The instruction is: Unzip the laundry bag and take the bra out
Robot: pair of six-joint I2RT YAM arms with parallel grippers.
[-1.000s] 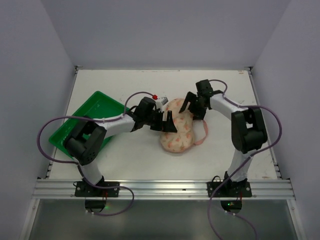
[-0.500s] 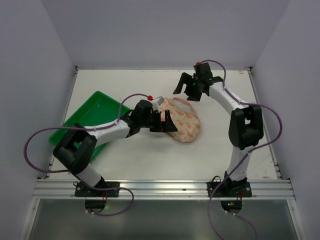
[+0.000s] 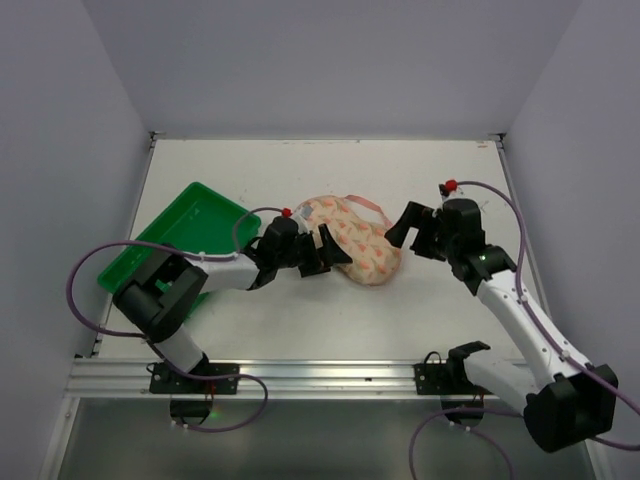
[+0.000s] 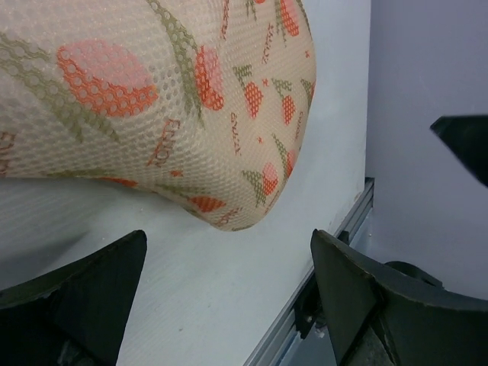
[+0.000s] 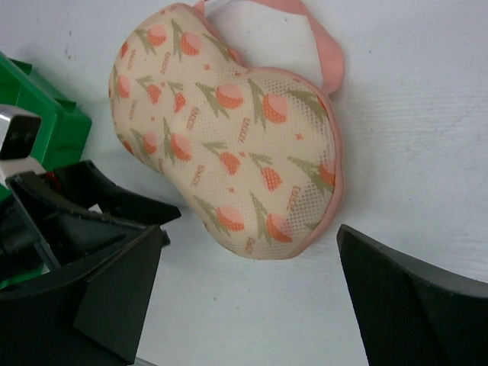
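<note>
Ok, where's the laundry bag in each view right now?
Top external: laundry bag near the picture's centre.
Left wrist: laundry bag fills the upper left.
Right wrist: laundry bag at centre.
Shared landmark: left gripper, open, beside it in all three.

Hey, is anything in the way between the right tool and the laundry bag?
Nothing visible. Only bare table lies between the open right tool and the laundry bag; the left tool is on the bag's far side.
</note>
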